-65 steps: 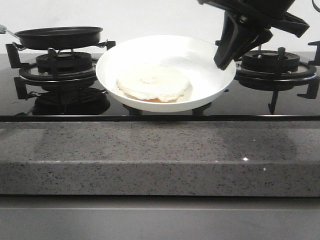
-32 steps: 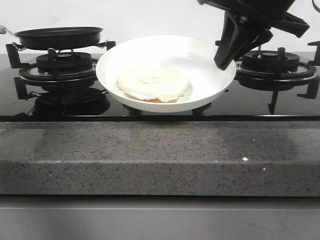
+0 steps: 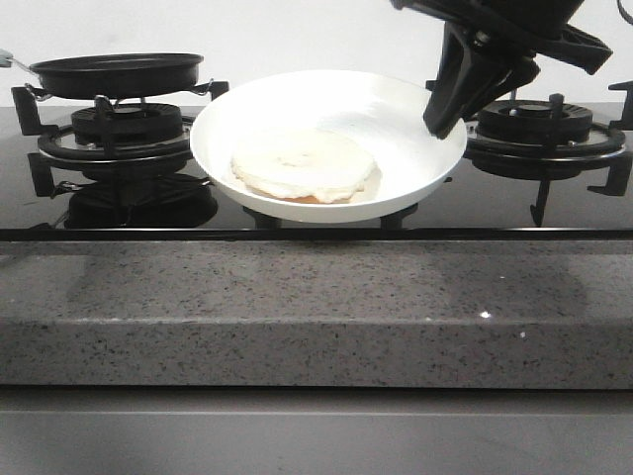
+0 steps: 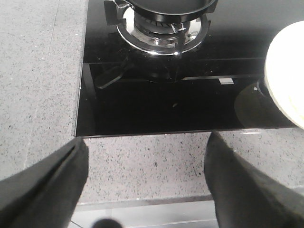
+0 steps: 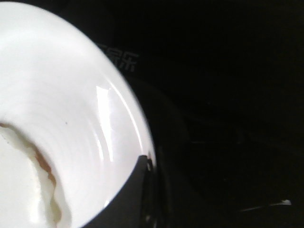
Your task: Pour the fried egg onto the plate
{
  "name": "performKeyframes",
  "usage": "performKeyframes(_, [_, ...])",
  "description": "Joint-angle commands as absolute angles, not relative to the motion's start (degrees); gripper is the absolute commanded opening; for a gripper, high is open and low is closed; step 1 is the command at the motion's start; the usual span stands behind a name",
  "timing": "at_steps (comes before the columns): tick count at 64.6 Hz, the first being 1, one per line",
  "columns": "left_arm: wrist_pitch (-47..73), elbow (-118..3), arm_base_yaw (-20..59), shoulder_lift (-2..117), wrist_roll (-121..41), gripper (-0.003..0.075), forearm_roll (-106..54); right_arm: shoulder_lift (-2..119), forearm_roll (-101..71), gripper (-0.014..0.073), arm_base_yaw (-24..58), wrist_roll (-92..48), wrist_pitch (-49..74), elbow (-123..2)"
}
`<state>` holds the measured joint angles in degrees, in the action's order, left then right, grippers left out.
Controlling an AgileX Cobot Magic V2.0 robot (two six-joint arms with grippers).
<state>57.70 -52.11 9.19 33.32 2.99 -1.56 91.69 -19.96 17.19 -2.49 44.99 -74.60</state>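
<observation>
The white plate (image 3: 396, 109) sits tilted toward the front between the two burners, and its rim also shows in the left wrist view (image 4: 289, 80). The fried egg (image 3: 302, 163) lies in it pale side up, with a thin orange-brown edge; in the right wrist view only the fried egg's edge shows at the lower left. My right gripper (image 3: 440, 119) is shut on the plate's right rim, one finger (image 5: 137, 190) lying over the rim. My left gripper (image 4: 145, 142) is open above the granite counter, holding nothing.
A black frying pan (image 3: 117, 71) sits on the left burner (image 3: 114, 134). The right burner (image 3: 539, 129) stands behind my right arm. A speckled granite counter edge (image 3: 297, 307) runs along the front of the black glass hob (image 4: 166, 104).
</observation>
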Motion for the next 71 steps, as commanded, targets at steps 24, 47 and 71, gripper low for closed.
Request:
performKeyframes(24, [54.05,-52.88,9.63,32.64,3.62,0.0501,-2.06,89.31,-21.04,-0.0069,17.11,-2.70,42.55,-76.01])
performKeyframes(47, [54.05,-52.88,9.63,32.64,3.62,0.0501,-2.06,90.12,-20.96,-0.0069,16.91,-2.70,47.04,-84.29])
performKeyframes(71, [54.05,-52.88,9.63,32.64,3.62,0.0501,-2.06,104.14,-20.72,-0.0069,14.61,5.84,56.29,-109.35])
